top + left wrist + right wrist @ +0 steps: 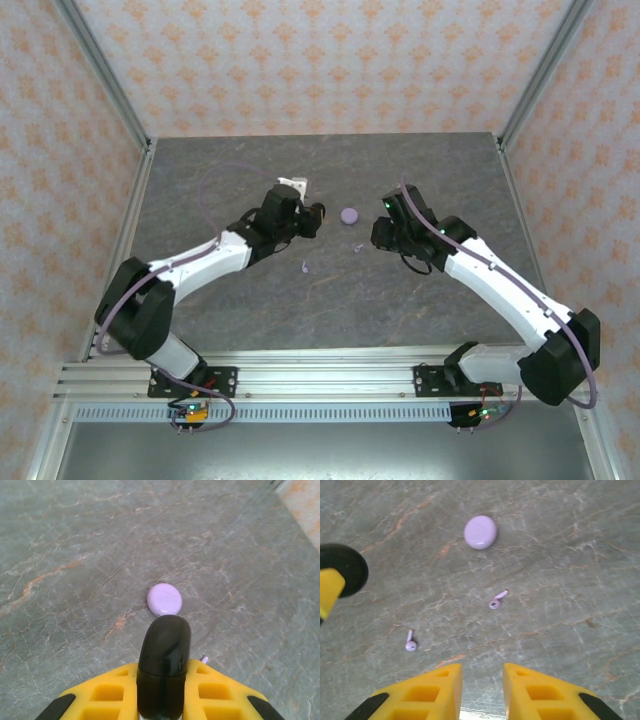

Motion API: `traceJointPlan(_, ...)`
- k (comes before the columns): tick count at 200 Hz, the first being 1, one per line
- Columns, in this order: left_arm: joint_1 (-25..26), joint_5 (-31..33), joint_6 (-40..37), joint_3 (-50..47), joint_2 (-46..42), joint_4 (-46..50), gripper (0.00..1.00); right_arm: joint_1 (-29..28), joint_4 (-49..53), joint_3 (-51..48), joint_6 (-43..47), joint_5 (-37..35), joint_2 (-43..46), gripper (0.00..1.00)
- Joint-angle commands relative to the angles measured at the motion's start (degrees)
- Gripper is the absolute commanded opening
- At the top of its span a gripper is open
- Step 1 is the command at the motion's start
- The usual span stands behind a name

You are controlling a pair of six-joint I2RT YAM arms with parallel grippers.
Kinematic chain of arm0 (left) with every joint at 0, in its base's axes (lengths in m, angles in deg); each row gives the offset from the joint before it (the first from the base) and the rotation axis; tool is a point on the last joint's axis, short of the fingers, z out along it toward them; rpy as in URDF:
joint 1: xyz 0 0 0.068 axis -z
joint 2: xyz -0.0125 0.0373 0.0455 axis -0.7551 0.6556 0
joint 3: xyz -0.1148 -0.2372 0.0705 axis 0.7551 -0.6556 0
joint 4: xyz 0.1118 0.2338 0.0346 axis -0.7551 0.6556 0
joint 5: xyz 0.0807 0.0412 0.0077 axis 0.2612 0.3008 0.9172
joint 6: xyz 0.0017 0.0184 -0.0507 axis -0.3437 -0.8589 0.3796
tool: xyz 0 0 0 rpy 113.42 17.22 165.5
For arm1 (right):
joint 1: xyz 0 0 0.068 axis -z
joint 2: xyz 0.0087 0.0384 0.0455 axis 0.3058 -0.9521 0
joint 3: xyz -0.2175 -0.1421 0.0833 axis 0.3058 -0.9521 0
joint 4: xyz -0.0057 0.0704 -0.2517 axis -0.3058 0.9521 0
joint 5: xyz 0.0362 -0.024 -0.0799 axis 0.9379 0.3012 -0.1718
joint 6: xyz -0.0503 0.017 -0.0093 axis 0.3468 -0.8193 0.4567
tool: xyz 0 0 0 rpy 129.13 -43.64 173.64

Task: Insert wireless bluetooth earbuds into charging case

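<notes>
We are looking down at the grey stone-patterned table (330,310), where both arms are reaching toward the middle. The left gripper (312,213) is clamping a black puck (165,645) on edge between its yellow fingers (115,692), the rounded rim sticking out past the tips. Just beyond it, a lilac puck (164,599) is lying flat on the table, close to the black one but apart from it. In the left wrist view a tiny lilac tip (204,659) is peeking out beside one finger; we cannot tell what part it is.

The right gripper (482,672) is hovering over the table with its jaws spread and nothing between them. Ahead of it we are seeing two lilac earbuds lying loose. One earbud (497,601) is resting between the right gripper and the lilac puck (480,531), its stem pointing up and to the right in that view. The other earbud (410,643) is lying well to its left, nearer the left gripper's black puck (342,570). From above, the first earbud (358,247) is sitting just beside the right gripper (380,235), and the second (305,267) is lying below the left gripper, on the side toward the arm bases. Neither earbud is touching a puck.
</notes>
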Motion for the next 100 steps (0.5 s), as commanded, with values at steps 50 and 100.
traceJointPlan(50, -4.9, -10.8, 3.6, 23.7, 19.9, 16.1, 0.06, 1.5, -0.5, -5.8, -2.1, -1.4, 2.6, 0.29)
traceJointPlan(100, -7.6, -14.1, 5.2, 34.8, 31.2, 17.2, 0.06, 1.6, -1.3, -7.8, -3.6, 1.2, 2.6, 0.29)
